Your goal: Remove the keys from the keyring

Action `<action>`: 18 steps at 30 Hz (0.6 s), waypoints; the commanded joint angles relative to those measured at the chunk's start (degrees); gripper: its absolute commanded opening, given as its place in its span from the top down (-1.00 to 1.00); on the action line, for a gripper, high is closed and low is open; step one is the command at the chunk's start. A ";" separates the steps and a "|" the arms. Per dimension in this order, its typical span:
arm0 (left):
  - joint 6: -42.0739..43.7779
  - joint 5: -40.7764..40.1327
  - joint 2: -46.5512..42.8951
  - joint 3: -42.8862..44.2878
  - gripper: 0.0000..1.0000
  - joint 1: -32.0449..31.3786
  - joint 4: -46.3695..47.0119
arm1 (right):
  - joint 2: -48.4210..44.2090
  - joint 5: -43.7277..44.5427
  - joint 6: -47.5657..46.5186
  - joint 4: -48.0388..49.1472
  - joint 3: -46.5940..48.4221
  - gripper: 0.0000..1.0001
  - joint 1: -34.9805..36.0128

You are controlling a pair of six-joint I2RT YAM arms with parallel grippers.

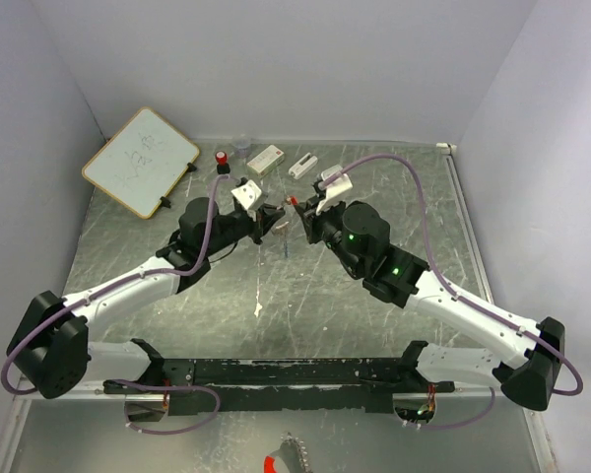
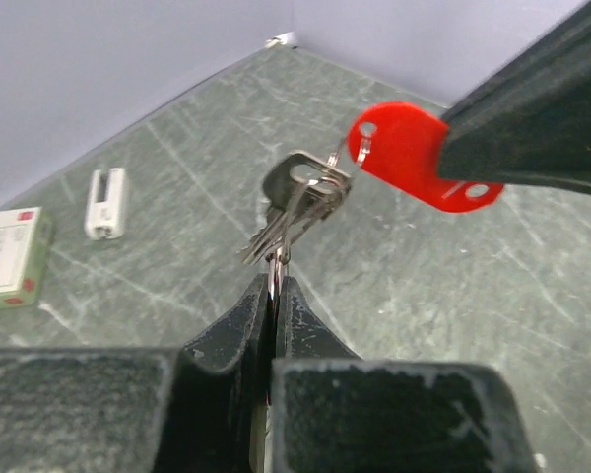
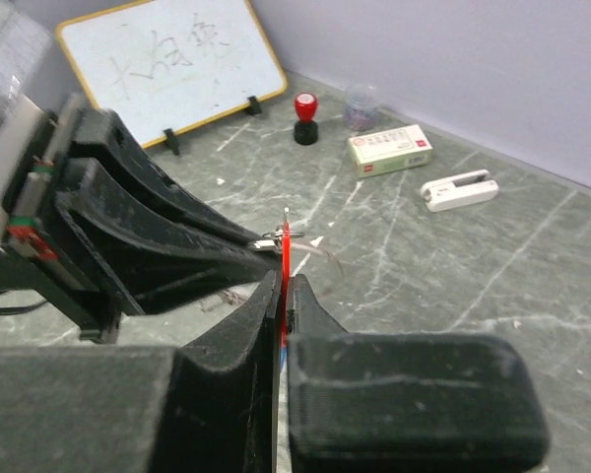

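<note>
My left gripper (image 2: 277,281) is shut on the thin silvery keyring (image 2: 276,258), which runs out from between its fingertips. A bunch of small metal pieces (image 2: 300,202) hangs on the ring just beyond the tips. The red key head (image 2: 404,153) is threaded on the ring by its hole. My right gripper (image 3: 287,281) is shut on it, and the head shows edge-on (image 3: 287,251) in the right wrist view. Only a faint blue sliver shows deep between the right fingers. In the top view both grippers, left (image 1: 273,219) and right (image 1: 300,212), meet tip to tip above the table's middle.
A whiteboard (image 1: 140,161) stands at the back left. A red-capped black cylinder (image 1: 222,161), a clear cup (image 1: 241,145), a white box (image 1: 265,158) and a small white device (image 1: 302,166) lie along the back. Walls close in the back and both sides.
</note>
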 commanded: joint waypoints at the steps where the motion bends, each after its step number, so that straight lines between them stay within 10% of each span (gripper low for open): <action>1: 7.38 -6.97 -2.06 6.34 0.86 -0.26 -13.76 | -2.05 6.98 -1.45 3.88 -2.52 1.00 0.35; 8: 12.62 -9.45 -1.99 14.81 0.87 -0.25 -29.71 | -2.23 15.66 -1.71 3.68 -5.27 1.00 0.40; 18: 12.31 -10.18 -5.64 14.74 0.86 -0.62 -27.39 | -1.04 14.11 -0.28 4.75 -8.22 1.00 0.41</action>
